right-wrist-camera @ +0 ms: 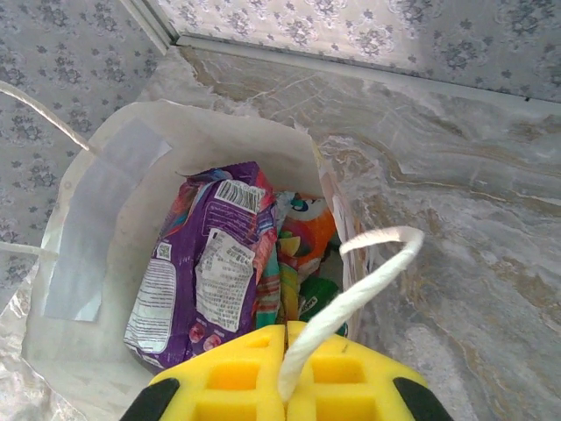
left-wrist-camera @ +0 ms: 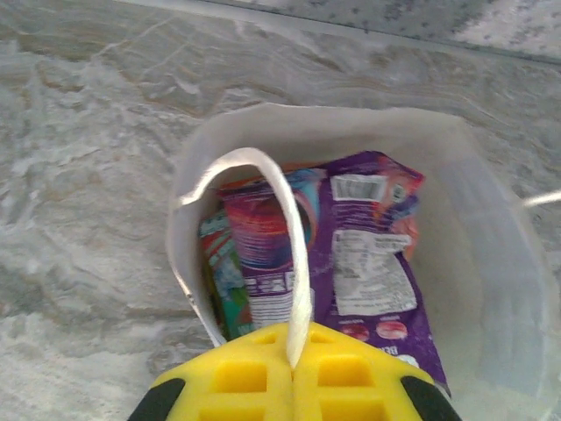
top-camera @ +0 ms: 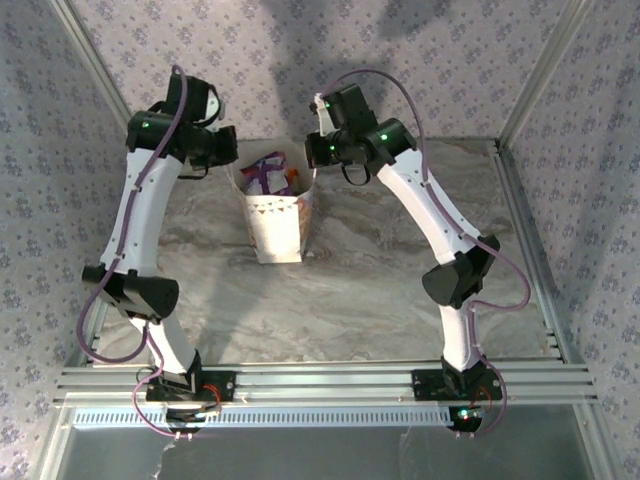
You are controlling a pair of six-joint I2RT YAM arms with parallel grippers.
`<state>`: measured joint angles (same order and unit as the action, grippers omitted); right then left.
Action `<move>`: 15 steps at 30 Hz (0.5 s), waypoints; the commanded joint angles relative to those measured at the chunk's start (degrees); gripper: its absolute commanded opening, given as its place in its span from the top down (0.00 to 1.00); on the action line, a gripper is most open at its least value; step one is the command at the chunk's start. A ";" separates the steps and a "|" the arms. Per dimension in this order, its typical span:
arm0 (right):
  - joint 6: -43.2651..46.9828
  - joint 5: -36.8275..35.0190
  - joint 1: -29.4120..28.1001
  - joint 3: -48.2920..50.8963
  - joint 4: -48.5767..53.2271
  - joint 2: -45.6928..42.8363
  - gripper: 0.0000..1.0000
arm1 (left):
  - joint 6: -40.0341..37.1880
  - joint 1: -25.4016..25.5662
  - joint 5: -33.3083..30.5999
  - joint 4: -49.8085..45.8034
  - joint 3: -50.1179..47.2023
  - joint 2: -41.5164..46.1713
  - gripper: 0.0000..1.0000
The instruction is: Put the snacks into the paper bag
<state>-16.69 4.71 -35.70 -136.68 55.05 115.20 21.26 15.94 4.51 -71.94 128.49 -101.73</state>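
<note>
Two claws: left claw [left-wrist-camera: 294,373] pinching the left white cord handle [left-wrist-camera: 296,254]; right claw [right-wrist-camera: 285,373] pinching the right white cord handle [right-wrist-camera: 351,298].
White bunting-print paper bag [top-camera: 275,232]: upright on the grey marble desk [top-camera: 400,290], between the arms, mouth open.
Glossy candy packets [top-camera: 268,178]: inside the bag; purple packet [left-wrist-camera: 368,254] uppermost, teal packet [left-wrist-camera: 223,281] and orange packet [right-wrist-camera: 307,237] beside it.

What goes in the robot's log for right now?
left gripper: shut on left handle | right gripper: shut on right handle | snacks: inside paper bag
</note>
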 commanded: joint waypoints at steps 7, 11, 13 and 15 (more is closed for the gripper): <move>3.50 -4.85 2.77 3.91 -1.07 -9.28 1.00 | 2.78 6.08 1.05 1.87 7.57 -1.86 1.00; 2.70 -5.62 3.38 11.94 -3.79 -14.31 1.00 | 3.26 7.54 0.48 1.64 7.50 -2.74 1.00; 2.23 -5.90 3.77 16.29 -4.89 -16.78 1.00 | 3.42 8.42 0.24 1.50 7.29 -3.20 1.00; 1.64 -6.35 3.97 20.04 -6.14 -19.16 1.00 | 3.61 9.30 0.08 1.45 7.16 -3.63 1.00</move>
<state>-14.57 -0.12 -32.18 -119.17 53.76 100.97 23.66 24.34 4.49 -72.82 133.05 -105.47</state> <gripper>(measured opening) 0.057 0.063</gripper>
